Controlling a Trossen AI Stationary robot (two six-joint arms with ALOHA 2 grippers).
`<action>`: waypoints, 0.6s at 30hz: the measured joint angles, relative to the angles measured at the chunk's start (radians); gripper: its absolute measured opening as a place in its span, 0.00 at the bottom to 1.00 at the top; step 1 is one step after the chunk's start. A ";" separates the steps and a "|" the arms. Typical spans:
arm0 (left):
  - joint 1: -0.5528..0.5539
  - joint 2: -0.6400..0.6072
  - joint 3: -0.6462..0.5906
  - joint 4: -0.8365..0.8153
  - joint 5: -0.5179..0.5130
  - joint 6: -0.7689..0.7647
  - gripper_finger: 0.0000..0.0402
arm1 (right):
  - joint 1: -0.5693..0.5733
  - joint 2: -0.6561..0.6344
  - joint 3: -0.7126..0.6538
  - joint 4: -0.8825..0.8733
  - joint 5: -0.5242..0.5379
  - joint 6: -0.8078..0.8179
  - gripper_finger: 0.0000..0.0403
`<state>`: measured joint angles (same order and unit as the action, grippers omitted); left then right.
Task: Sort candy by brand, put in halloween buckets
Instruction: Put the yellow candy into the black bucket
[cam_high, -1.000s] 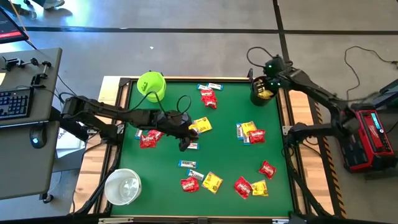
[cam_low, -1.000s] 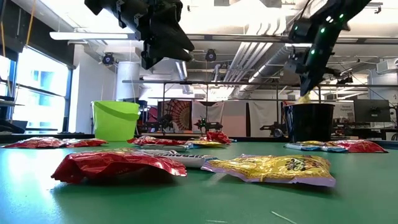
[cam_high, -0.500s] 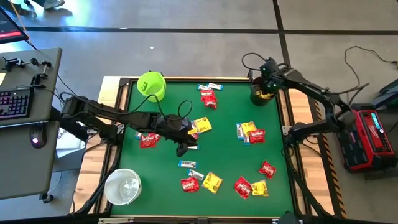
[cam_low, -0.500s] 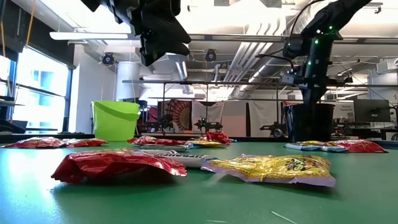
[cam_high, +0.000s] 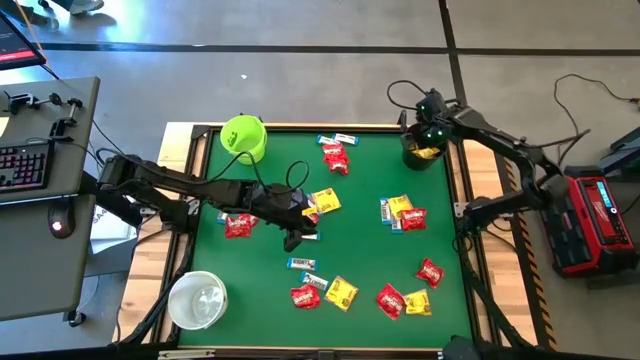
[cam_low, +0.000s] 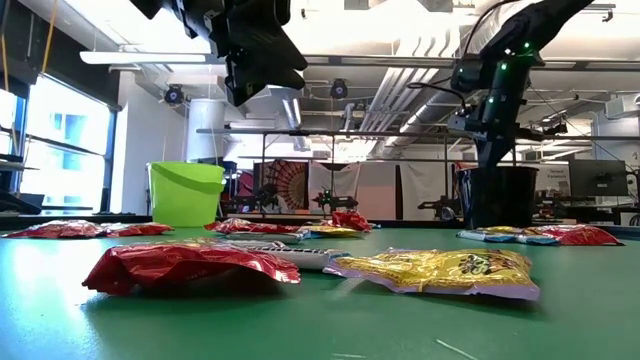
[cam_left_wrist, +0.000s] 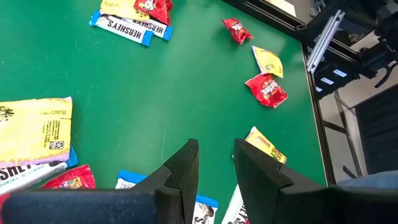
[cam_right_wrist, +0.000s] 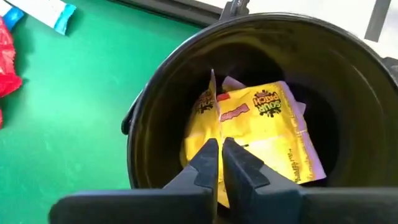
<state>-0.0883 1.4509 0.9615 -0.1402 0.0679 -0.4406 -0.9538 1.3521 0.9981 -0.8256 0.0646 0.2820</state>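
Beneath the right gripper (cam_right_wrist: 217, 163), fingers closed on a yellow packet, yellow packets (cam_right_wrist: 261, 134) fill the black bucket (cam_right_wrist: 158, 99); most candy (cam_high: 389, 299) lies unsorted.

Hidden under the left arm (cam_high: 200, 188) from above: part of a red packet (cam_high: 238, 226) and a white-and-blue bar (cam_high: 309, 235). Cut off at the left wrist picture's edge: a yellow packet (cam_left_wrist: 34, 130), two bars (cam_left_wrist: 205, 206) behind the jaws. Too small to read from above: wrapper print. Masked by the black bucket (cam_right_wrist: 348, 87) wall: lower parts of yellow packets (cam_right_wrist: 261, 134). Unclear in the low view: contents of the lime green bucket (cam_low: 186, 193).
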 joint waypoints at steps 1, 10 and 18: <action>0.000 0.000 0.000 0.000 0.000 -0.003 0.23 | 0.001 0.003 0.000 -0.001 -0.003 0.006 0.04; 0.000 0.000 0.000 -0.002 -0.014 -0.020 0.23 | -0.010 0.079 0.000 0.006 0.027 -0.002 0.00; 0.000 0.000 0.000 -0.026 -0.014 -0.030 0.23 | -0.043 0.091 0.000 0.001 0.095 -0.020 0.00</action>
<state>-0.0879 1.4506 0.9615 -0.1659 0.0544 -0.4702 -0.9970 1.4435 0.9982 -0.8243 0.1599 0.2622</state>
